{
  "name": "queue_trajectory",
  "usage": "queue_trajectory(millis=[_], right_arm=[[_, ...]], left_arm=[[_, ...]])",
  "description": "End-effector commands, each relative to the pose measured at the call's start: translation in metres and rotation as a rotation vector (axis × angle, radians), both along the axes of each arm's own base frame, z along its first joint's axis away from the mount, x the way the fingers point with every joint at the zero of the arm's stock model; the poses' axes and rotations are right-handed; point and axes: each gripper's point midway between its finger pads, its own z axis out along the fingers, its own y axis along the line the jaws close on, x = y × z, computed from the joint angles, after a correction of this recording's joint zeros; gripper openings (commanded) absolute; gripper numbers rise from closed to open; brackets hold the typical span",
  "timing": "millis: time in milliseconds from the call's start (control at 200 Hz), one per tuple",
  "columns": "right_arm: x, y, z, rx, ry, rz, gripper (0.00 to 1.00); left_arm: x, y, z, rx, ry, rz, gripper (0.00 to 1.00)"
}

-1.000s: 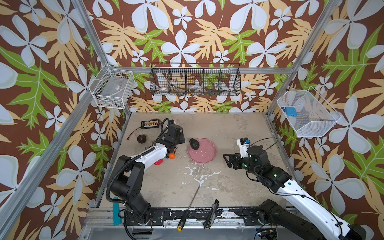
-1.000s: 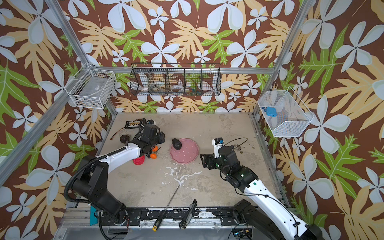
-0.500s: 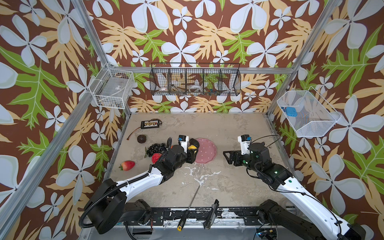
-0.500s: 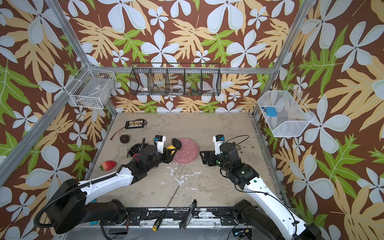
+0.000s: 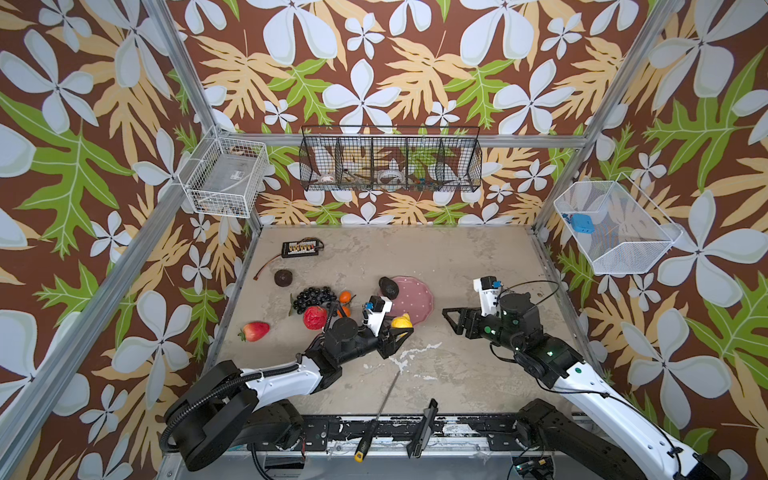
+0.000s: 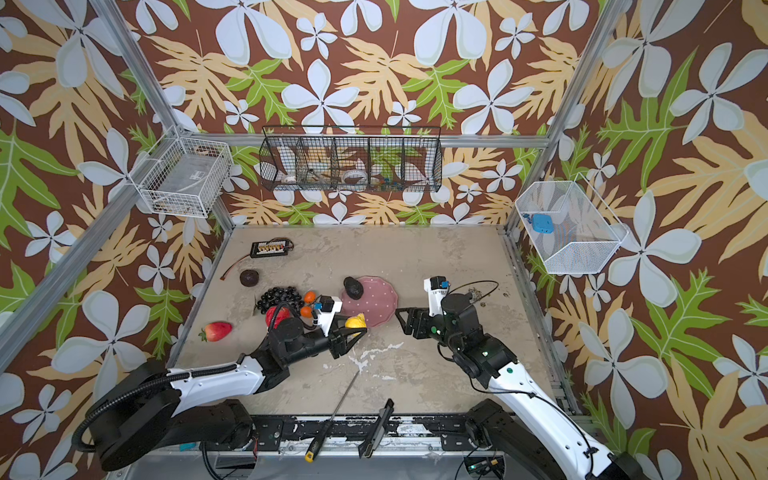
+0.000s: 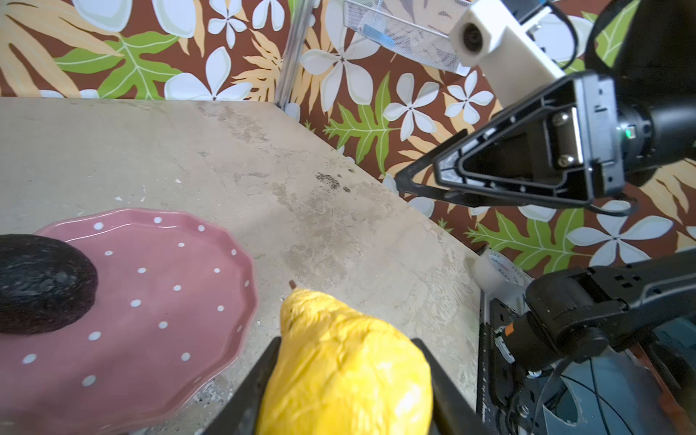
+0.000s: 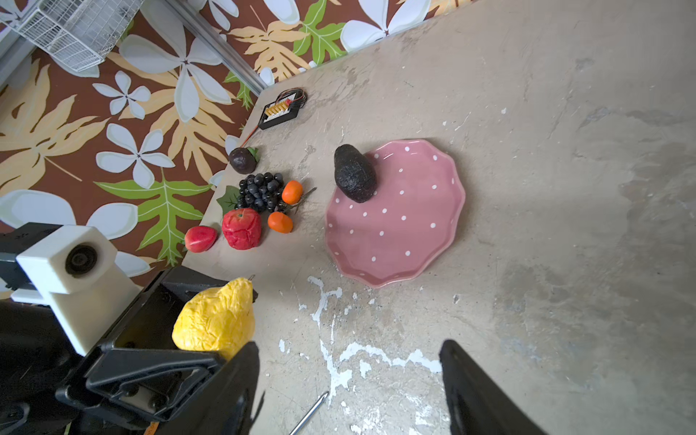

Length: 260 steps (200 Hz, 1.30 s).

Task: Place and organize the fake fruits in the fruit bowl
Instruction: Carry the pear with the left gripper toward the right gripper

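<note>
Your left gripper (image 5: pixel 401 329) has just swung away from the loose fruits left of the fruit bowl (image 5: pixel 417 300), where it was a second ago. It now hangs at the bowl's near rim, and its jaws are closed on the lemon (image 7: pixel 346 373), which is lifted off the table. The left wrist view shows the lemon just short of the rim, over bare table and not yet over the bowl. You have finished the pick, so what remains for this fruit is a handover to your right gripper, which then has to place it.

Only the avocado (image 5: pixel 388 287) is in the bowl, lying on its far-left edge, so most of the dish is free. The grape bunch (image 5: pixel 313 296), apple (image 5: pixel 314 318) and two oranges (image 5: pixel 345 296) sit in a cluster left of the bowl. The strawberry (image 5: pixel 254 331) lies farther left, and the brown-green piece (image 5: pixel 284 277) is left of the bowl and farther back.

Your right gripper (image 5: pixel 451 321) has hardly moved. It hovers right of the bowl with its jaws spread wide and nothing between them.
</note>
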Motion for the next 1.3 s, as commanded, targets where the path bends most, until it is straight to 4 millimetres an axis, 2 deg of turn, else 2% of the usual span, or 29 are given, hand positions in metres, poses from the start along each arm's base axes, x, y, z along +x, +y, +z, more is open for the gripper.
queue_trajectory(millis=[0, 135, 265, 586, 961, 1186, 1296], right_arm=[[-0.005, 0.023, 0.020, 0.093, -0.030, 0.074, 0.74], [-0.016, 0.040, 0.025, 0.125, -0.022, 0.128, 0.72], [-0.025, 0.050, 0.019, 0.117, -0.003, 0.156, 0.69], [-0.030, 0.057, 0.017, 0.148, 0.022, 0.184, 0.53], [-0.035, 0.071, 0.015, 0.168, 0.044, 0.219, 0.39], [-0.037, 0.072, 0.015, 0.164, 0.042, 0.223, 0.27], [-0.036, 0.071, 0.013, 0.158, 0.045, 0.217, 0.25]], left_arm=[[-0.016, -0.005, 0.028, -0.084, -0.147, -0.080, 0.47], [-0.028, -0.005, 0.032, -0.104, -0.222, -0.109, 0.47], [-0.035, -0.007, 0.030, -0.073, -0.311, -0.104, 0.47], [-0.042, -0.017, 0.030, -0.027, -0.427, -0.094, 0.47], [-0.046, -0.031, 0.030, -0.004, -0.469, -0.093, 0.47], [-0.048, -0.034, 0.029, -0.001, -0.472, -0.094, 0.47], [-0.048, -0.035, 0.030, 0.001, -0.480, -0.093, 0.47]])
